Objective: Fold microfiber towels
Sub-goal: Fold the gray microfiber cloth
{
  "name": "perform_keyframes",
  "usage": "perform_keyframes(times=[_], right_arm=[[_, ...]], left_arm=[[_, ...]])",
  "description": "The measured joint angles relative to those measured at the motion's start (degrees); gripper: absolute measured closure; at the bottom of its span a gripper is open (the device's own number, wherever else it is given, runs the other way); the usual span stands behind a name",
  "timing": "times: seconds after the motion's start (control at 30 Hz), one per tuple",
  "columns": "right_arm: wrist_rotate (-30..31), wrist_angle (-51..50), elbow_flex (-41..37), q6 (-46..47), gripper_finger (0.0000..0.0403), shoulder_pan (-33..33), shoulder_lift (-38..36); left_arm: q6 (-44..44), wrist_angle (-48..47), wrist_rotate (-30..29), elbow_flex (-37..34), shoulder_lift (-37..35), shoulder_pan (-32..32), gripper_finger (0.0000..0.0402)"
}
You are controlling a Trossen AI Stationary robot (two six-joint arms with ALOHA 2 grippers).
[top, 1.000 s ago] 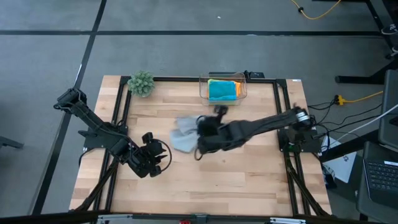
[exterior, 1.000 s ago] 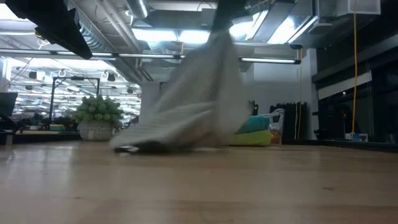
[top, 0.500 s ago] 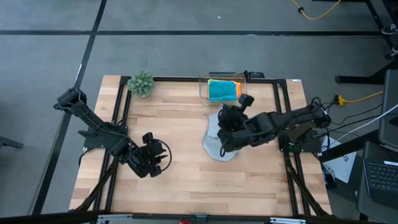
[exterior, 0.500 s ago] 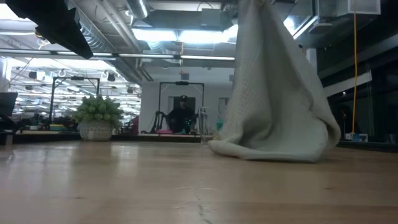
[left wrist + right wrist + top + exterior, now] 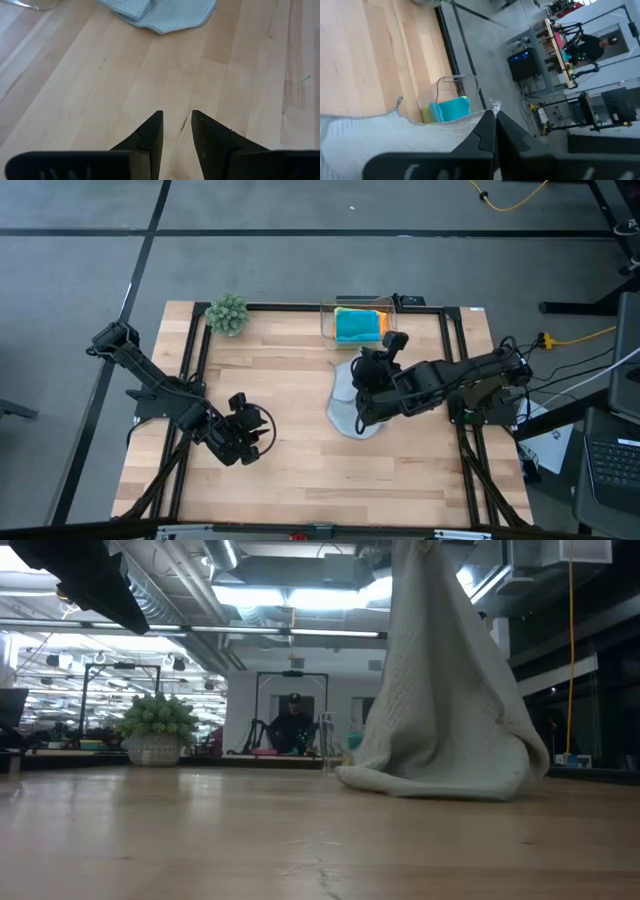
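Observation:
The light grey towel [image 5: 345,415] hangs from my right gripper [image 5: 362,380], which is shut on it above the table's middle right. In the low view it drapes like a tent [image 5: 440,690]. My left gripper [image 5: 255,442] stands open over bare wood at the near left, with nothing between its fingers [image 5: 177,130]. The grey towel [image 5: 160,12] lies well beyond it. The turquoise towel [image 5: 357,326], with orange and lime edges beside it, lies in the clear box [image 5: 385,330] at the far edge. My right gripper pinches the grey towel's upper edge [image 5: 489,107] between its two shut fingers, and a small tuft sticks out past the fingertips. Whether it has one layer or several, I cannot tell. The towel hangs slack below the fingers. Its bunched lower end [image 5: 430,780] rests on the table.
A small green plant [image 5: 227,313] stands at the far left corner of the table. Black frame rails [image 5: 200,350] run along the table's sides. Bare wood spreads across the near half of the table. A person [image 5: 292,720] sits in the room beyond the table.
My right gripper has gone toward the table's right edge and up, still shut on the grey towel. The towel was drawn from the table's middle to the right. It now hangs upright with only its lower end on the wood.

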Motion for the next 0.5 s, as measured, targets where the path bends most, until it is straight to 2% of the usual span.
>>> perform_keyframes(times=[0.3, 0.5], right_arm=[[-3.34, -0.06, 0.00, -3.23, 0.0401, 0.23, 0.00], [-12.64, -0.07, 0.00, -6.30, 0.0401, 0.23, 0.00]], left_arm=[[0.02, 0.00, 0.00, 0.00, 0.00, 0.01, 0.0305], [0.00, 0.28, 0.00, 0.00, 0.00, 0.01, 0.0305]])
